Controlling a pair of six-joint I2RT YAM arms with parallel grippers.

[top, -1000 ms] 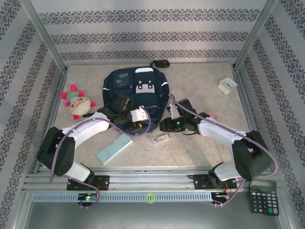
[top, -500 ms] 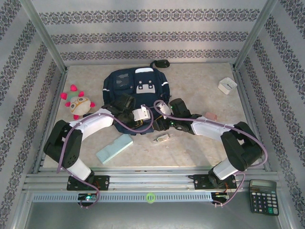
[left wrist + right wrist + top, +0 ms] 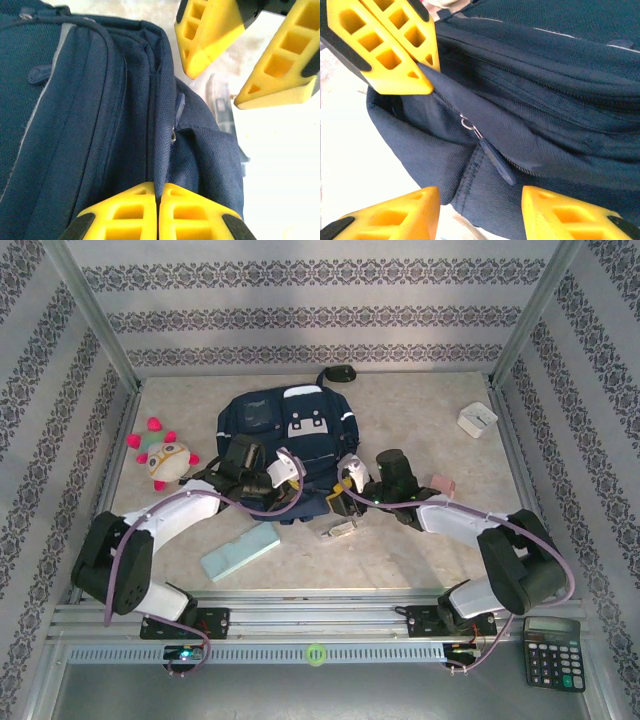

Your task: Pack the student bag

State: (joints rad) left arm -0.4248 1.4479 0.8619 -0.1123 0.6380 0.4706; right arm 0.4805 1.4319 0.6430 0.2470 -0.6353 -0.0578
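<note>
The student bag [image 3: 290, 435], navy with grey-white patches, lies flat in the middle of the table. My left gripper [image 3: 296, 483] sits at the bag's near edge. In the left wrist view it [image 3: 158, 189] is shut on a ridge of bag fabric beside the zip. The zip pull [image 3: 178, 107] hangs just beyond it. My right gripper [image 3: 340, 492] is at the bag's near right corner. In the right wrist view it [image 3: 480, 201] stands open, its yellow fingers on either side of the dark zip pull [image 3: 492, 157] without touching it. The left fingers [image 3: 400, 60] show there too, pinching the fabric.
A plush toy [image 3: 165, 460] lies left of the bag. A pale green box [image 3: 240, 552] and a small clear item [image 3: 340, 531] lie in front of it. A pink item [image 3: 441, 483] and a white box [image 3: 477, 419] are on the right, a calculator [image 3: 552, 652] off the table's near right corner.
My left gripper has shut on the bag's fabric near the zip. My right gripper turned slightly at the bag's corner and its jaws spread a little wider.
</note>
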